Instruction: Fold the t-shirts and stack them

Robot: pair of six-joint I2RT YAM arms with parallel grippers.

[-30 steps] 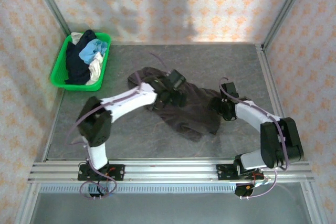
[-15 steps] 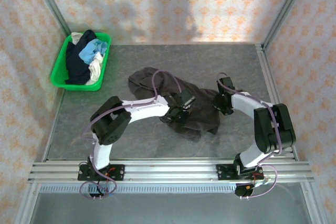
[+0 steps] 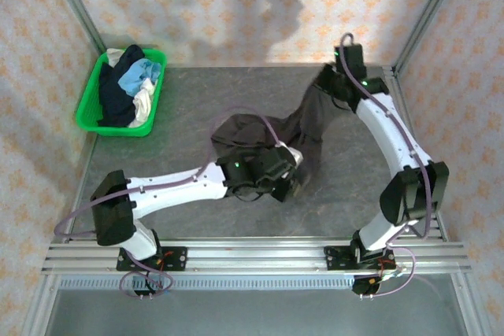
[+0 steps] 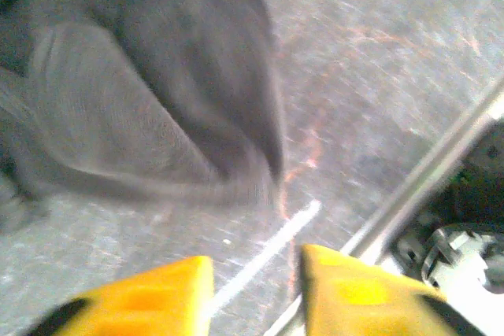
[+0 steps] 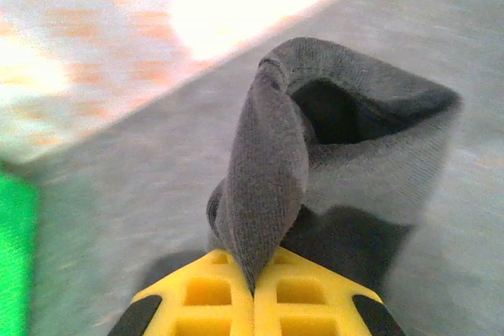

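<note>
So the shirt point(image 3: 309, 118) is pinched tight in the right gripper point(image 5: 253, 287), well right of the basket point(image 3: 114, 131) and farther back, and is strung lengthwise down toward the left gripper point(image 4: 256, 293), held empty with jaws parted, the loose end lying just ahead of it.

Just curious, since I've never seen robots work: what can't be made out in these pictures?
Left wrist view: dark t-shirt blurred by motion, seams unreadable.
Top view: t-shirts in the green basket overlap, count unclear; the left arm covers part of the dark t-shirt.
Right wrist view: right gripper pinches cloth; which part of the shirt, folds hide.
</note>
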